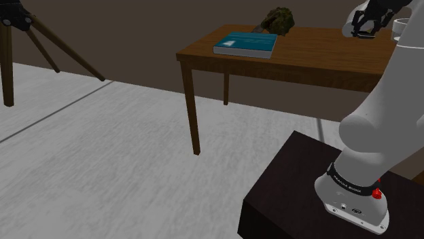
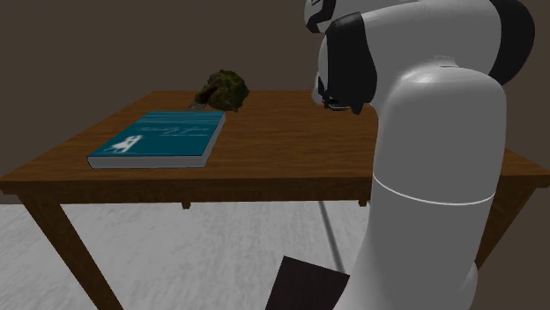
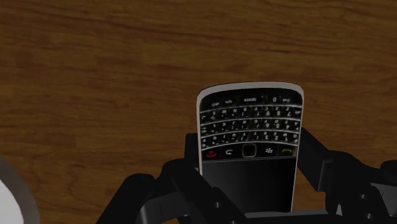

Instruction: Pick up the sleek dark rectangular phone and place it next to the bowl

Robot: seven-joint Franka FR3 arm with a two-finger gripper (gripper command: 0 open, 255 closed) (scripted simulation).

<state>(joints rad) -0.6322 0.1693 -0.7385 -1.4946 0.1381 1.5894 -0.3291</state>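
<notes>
Here the gripper (image 3: 250, 153) clasps the flat rectangular phone (image 3: 249, 124) (glossy black, silver-rimmed, tiny keys) over the grainy wooden table (image 3: 95, 76).

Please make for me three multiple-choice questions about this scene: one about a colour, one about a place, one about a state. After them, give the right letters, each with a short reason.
1. What colour is the cover of the book?
A. red
B. teal
C. yellow

2. Where is the dark lumpy thing?
A. on top of the book
B. on the floor
C. on the table, beyond the book

3. In what state is the claw?
A. open over bare wood
B. shut on the phone
C. shut on the book

Right letters:
1 B: the cover is teal with a small white figure.
2 C: in the second exterior view it rests on the wood past the book's far end.
3 B: in the wrist view both black fingers clasp the phone's sides.
</notes>
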